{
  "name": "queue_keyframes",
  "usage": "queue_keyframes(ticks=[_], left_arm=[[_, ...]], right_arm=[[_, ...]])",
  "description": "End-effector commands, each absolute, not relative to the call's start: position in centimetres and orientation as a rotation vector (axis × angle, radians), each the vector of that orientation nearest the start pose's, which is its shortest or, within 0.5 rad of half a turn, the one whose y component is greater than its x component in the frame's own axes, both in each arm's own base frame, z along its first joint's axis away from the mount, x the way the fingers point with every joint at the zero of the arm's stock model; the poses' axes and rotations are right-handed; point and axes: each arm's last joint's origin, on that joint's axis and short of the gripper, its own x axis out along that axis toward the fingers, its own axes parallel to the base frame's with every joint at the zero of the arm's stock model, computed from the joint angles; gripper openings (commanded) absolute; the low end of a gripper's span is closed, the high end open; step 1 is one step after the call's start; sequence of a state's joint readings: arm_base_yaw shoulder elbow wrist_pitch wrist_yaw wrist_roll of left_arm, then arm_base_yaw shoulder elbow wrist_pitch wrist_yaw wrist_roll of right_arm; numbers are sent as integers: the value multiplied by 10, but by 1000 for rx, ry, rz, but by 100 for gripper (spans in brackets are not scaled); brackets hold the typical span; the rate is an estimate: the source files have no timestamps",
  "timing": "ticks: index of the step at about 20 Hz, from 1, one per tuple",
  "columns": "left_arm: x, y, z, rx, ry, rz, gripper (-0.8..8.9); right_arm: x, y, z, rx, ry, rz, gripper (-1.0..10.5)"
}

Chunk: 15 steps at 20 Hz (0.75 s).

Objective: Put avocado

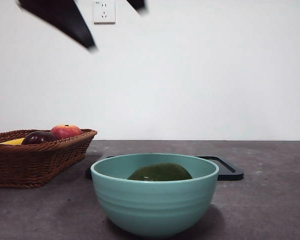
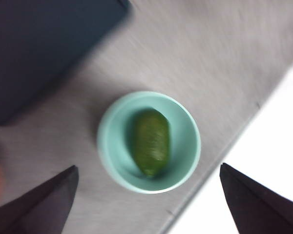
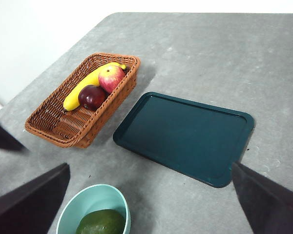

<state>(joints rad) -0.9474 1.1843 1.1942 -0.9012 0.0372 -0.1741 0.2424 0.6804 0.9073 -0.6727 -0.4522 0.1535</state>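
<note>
Looking across the table from the front, I get only the top of the avocado (image 1: pixel 160 172) above the rim of the teal bowl (image 1: pixel 154 202); the rest is hidden by the bowl's wall. The dark tray (image 1: pixel 229 169) behind it shows only as a thin edge, and the left wrist view is blurred throughout.

From the left wrist camera the avocado (image 2: pixel 151 142) lies lengthwise in the bowl (image 2: pixel 110 141), well below the left gripper (image 2: pixel 149 204), whose jaws are spread wide with nothing between them. The right gripper (image 3: pixel 151 202) hangs high too, jaws parted and empty, with the avocado (image 3: pixel 101 222) and bowl (image 3: pixel 90 204) cut off at the picture's edge between them.

The avocado is dull olive-green, oval and finely pebbled. The bowl is smooth, glazed and round, with faint ridges outside. The tray (image 3: pixel 185 136) is flat, rectangular and round-cornered. Beside it stands a woven wicker basket (image 3: pixel 53 129) holding a banana (image 3: pixel 83 90), an apple (image 3: pixel 111 78) and a dark purple fruit (image 3: pixel 92 96). The table (image 3: pixel 210 53) is matte mottled grey.
</note>
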Motion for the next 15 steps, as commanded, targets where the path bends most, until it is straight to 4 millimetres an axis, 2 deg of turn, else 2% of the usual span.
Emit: queue_keyframes(ticks=[1,4,7,11,15], left_arm=[[114,-158,365,210,769,-799,467],[90,-118,386,148,640,-687,467],[70,-87,391,74,582,-610,467],[50,-58,381,-13,548,-609,467],[34,-35,370,14,558,-610,467]], right_arm=[[118,43,348,190,485,657,558],[118,43,348,189,485,657,558],[118,43,348,189,486,658,558],[116,42,343,175,537,656,558],[111,45,337,163,611,682,558]])
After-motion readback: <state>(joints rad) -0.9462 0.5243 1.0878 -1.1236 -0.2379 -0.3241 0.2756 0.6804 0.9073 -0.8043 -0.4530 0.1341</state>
